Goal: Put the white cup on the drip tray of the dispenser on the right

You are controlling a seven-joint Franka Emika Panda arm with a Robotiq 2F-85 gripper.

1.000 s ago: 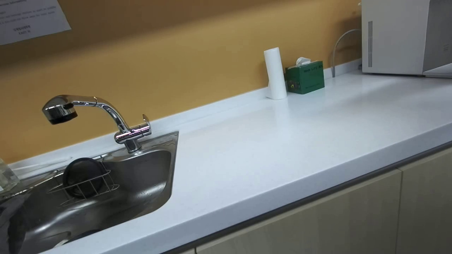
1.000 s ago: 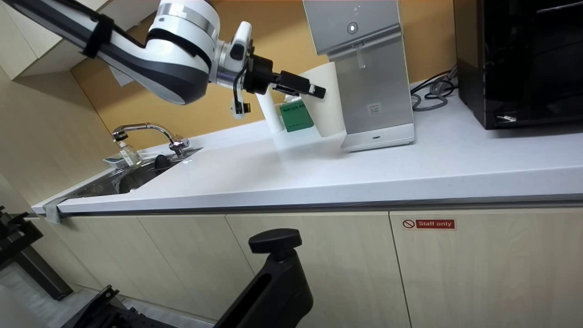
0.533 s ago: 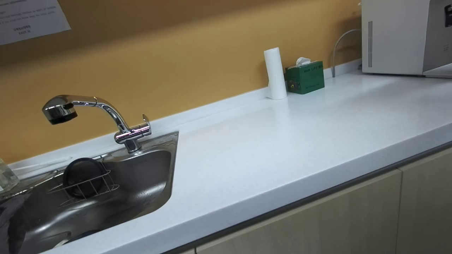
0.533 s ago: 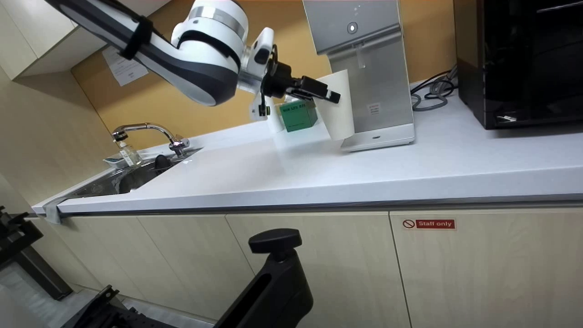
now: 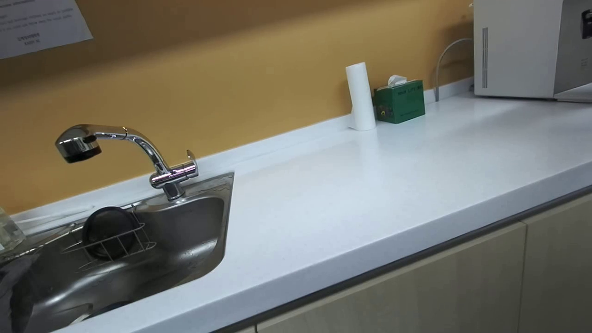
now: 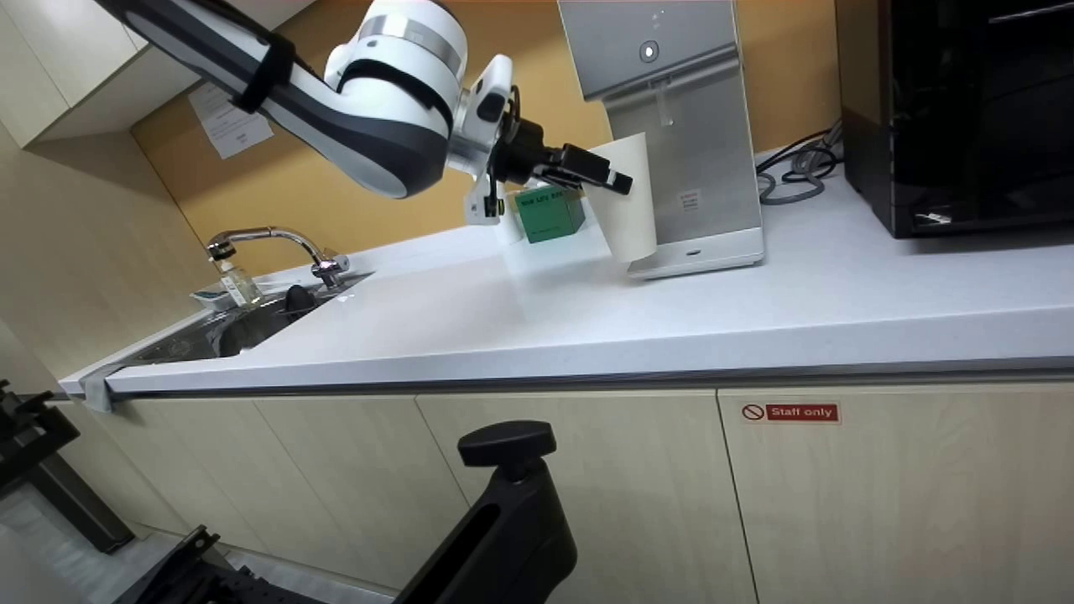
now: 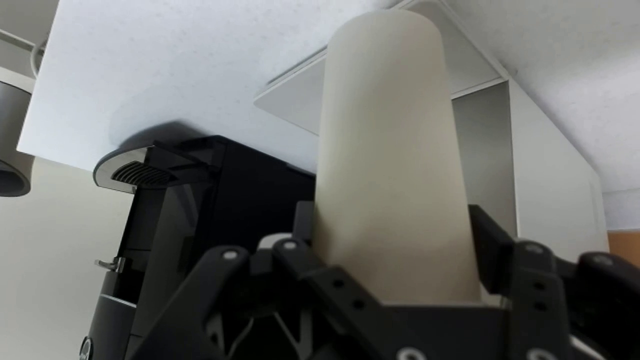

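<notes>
The arm (image 6: 352,134) extends from the upper left in an exterior view and slopes down to the right, a black band (image 6: 267,74) wrapped round its upper stretch. The wrist (image 6: 477,126) carries the hand (image 7: 392,216), which points right and slightly downward there. In the wrist view, its two fingers (image 7: 492,252) stand apart, pressed from left and right against what they grip.

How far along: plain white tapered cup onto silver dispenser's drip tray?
Done: white cup picked up, clamped in the black two-fingered gripper. In hand, apparently: placement; the cup hides part of the drip tray in the wrist view, contact unclear. Left: seat it, release.
</notes>
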